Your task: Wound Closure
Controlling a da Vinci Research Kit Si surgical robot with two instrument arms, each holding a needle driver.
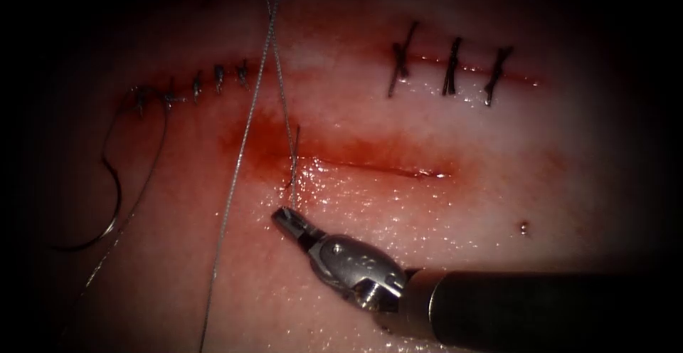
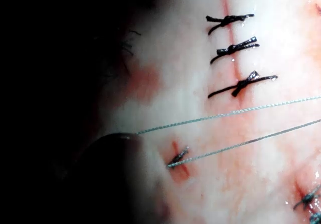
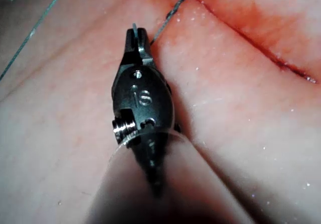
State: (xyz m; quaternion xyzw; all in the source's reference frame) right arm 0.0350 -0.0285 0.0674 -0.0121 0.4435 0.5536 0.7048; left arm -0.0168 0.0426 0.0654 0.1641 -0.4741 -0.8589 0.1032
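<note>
My right tool (image 1: 283, 216) reaches in from the lower right, just below the left end of the open cut (image 1: 377, 168). Its jaws are shut on the thread (image 1: 290, 195), which runs up to a stitch (image 1: 293, 175) at that end of the cut. In the right wrist view the same tool (image 3: 138, 35) pinches the thread (image 3: 168, 18). Two strands (image 1: 245, 132) cross and leave past the top edge. The curved needle (image 1: 114, 196) lies loose on the tissue far to the left, held by nothing. Red fluid (image 1: 249, 139) stains the cut's left end.
Three dark finished stitches (image 1: 449, 68) close an older cut at the upper right, also seen as stitches (image 2: 235, 48). A row of small stitches (image 1: 206, 81) sits at the upper left. One strand (image 2: 200, 118) ends at a dark rounded shape (image 2: 110, 153).
</note>
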